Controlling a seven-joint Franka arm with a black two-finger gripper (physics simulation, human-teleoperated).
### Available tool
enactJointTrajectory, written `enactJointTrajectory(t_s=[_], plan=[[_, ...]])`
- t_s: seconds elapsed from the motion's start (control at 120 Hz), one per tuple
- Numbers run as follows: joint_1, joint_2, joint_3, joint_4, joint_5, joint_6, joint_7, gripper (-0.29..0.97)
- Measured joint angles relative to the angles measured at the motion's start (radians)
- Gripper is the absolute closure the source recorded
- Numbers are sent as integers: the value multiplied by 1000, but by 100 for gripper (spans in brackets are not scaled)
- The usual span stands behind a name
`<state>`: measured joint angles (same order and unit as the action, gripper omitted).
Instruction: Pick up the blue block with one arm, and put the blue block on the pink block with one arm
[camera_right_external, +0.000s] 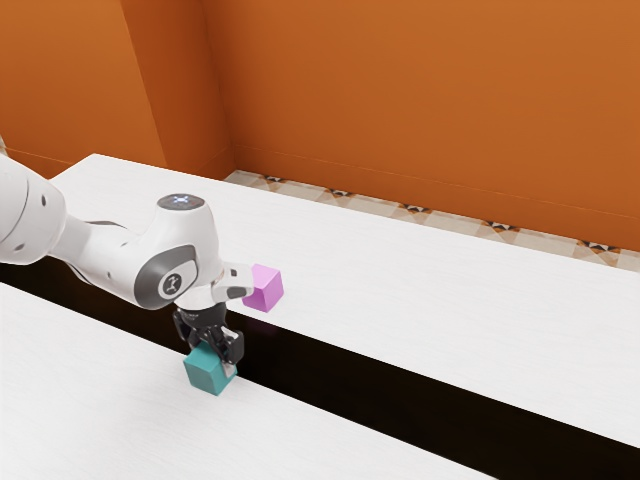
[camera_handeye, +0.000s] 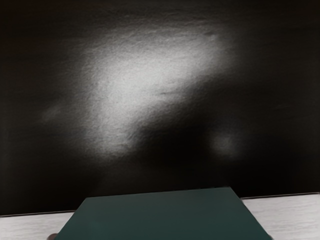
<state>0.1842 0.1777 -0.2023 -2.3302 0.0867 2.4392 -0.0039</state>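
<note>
The blue block (camera_right_external: 207, 373), teal in shade, sits on the near white table right at its edge beside the dark gap. My gripper (camera_right_external: 213, 352) points down over it, with a finger against each side of its top, shut on it. In the wrist view the blue block (camera_handeye: 165, 215) lies just under my hand, and the dark gap spreads beyond it. The pink block (camera_right_external: 265, 288) rests on the far white table at its near edge, across the gap, a short way up and toward the exterior view's right of my gripper.
A dark gap (camera_right_external: 400, 400) runs diagonally between the near table (camera_right_external: 90, 410) and the far table (camera_right_external: 430, 290). An orange wall (camera_right_external: 420, 90) stands behind, with a strip of patterned floor at its foot.
</note>
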Motion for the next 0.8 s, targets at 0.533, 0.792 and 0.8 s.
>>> enactJointTrajectory(t_s=[0.533, 0.792, 0.8], plan=[[-2, 16, -18, 287, 27, -181, -24, 30], [9, 205, -20, 631, 65, -374, -29, 30], [10, 212, -20, 640, 65, -379, -29, 30]])
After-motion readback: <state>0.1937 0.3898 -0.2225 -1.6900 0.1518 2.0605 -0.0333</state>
